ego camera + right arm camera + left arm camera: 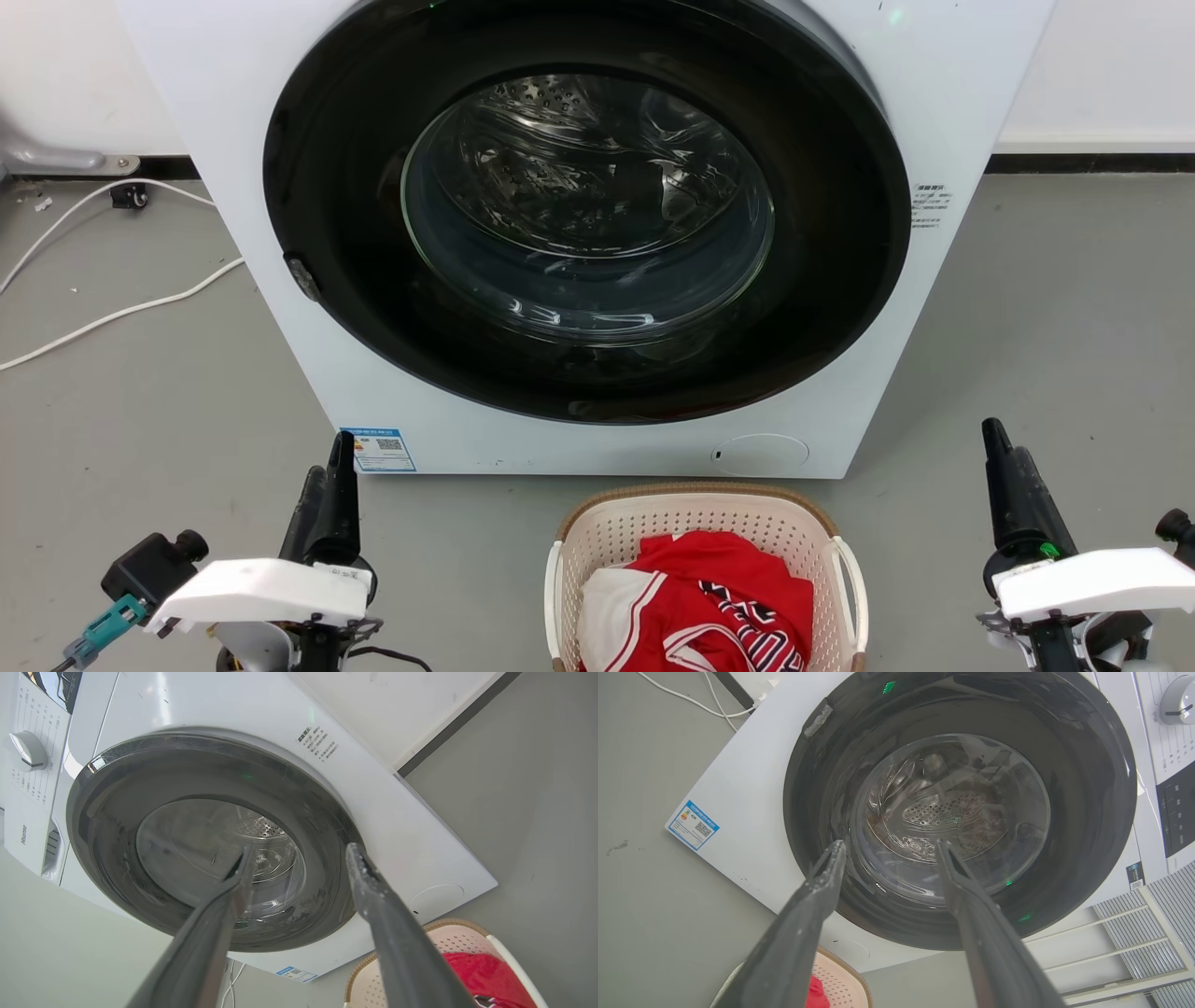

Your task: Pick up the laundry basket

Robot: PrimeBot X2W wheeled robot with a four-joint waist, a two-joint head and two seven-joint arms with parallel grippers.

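A: Head view status?
B: Cream perforated plastic laundry basket [616, 537] with a brown woven-look rim sits on the grey floor [140, 420]. It's bottom centre, just in front of the white front-loading washing machine [233, 187]. Red-and-white garment [709, 588] inside. White loop handles [854, 579] on both sides, neither touched. White cables [112, 308] lie on the floor left of the machine, and there's a blue label [378, 450] on its lower left corner.
A: Pincers?
B: Left pincer [329, 459] lower left, right pincer [1006, 439] lower right. Basket is between them and both are well apart from it. Can't judge the finger gap from here.
A: Left wrist view?
B: Both dark fingers [817, 896] spread with nothing between them, so the left pincer is released. Round dark glass door [962, 812] of the machine is behind the tips. Slice of basket rim and red cloth at the bottom edge, just beside the left-hand finger.
A: Right wrist view?
B: Fingers [378, 914] apart and empty, right pincer released. Door behind the tips. Basket in the bottom right corner, past the right-hand finger.
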